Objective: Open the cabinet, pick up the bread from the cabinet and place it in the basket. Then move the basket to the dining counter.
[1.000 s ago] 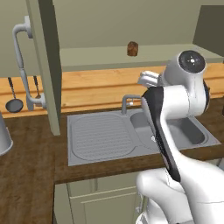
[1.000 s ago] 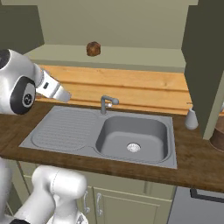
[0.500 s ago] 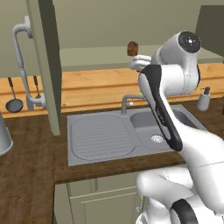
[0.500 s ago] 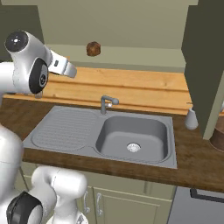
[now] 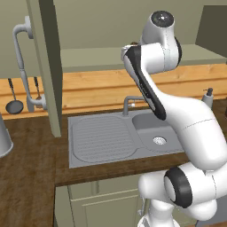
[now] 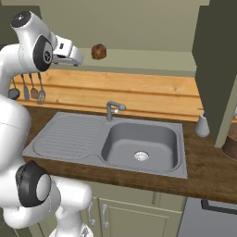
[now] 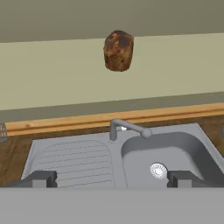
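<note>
Landmark: the grey sink [image 6: 139, 148], set in the dark wood surface [image 6: 203, 171]. Bread [image 6: 98, 51], a small brown loaf, sits on the open cabinet shelf [image 6: 148, 58] above and behind the sink, up over the drainboard side. In the hand view the bread [image 7: 118, 50] stands upright on the pale shelf, directly above the tap [image 7: 127, 129]. Gripper [image 6: 74, 58] is raised to shelf height above the sink's drainboard, still well short of the bread, not touching it; jaws wide open, holding nothing. Cabinet door [image 6: 217, 69] hangs open at the sink's basin end; another open door [image 5: 46, 66] stands past the drainboard end. A soap bottle [image 6: 202, 126] stands on the surface at the basin end. Ladles [image 5: 14, 104] hang on the wooden backsplash beyond the drainboard.
</note>
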Motion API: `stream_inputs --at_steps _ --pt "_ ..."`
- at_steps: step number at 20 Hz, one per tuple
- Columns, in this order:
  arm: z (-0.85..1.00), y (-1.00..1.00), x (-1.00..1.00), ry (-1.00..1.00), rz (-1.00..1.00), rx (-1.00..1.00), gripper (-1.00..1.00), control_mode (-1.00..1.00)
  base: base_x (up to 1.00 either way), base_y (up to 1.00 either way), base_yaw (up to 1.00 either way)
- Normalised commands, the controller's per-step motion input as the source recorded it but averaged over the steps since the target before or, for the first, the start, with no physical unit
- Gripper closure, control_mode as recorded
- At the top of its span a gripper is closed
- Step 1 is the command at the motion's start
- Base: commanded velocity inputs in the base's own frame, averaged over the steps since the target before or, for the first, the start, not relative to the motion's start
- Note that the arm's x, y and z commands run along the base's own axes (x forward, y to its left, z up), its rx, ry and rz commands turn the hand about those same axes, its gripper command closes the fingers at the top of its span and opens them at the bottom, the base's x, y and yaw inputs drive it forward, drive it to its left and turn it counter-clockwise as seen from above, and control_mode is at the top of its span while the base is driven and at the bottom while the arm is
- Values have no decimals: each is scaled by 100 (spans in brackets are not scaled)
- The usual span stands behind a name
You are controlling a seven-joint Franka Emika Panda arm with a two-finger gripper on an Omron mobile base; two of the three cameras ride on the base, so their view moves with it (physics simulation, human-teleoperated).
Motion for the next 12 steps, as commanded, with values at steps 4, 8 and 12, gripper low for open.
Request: stream_inputs --at_steps 4,8,12 --pt "-23 -3 69 -2 -1 -4 -100 -100 0 0 0" --pt "-12 0 48 -13 -3 -19 -100 -100 0 0 0" --pt "13 -4 20 -18 -4 0 -100 -100 0 0 0"
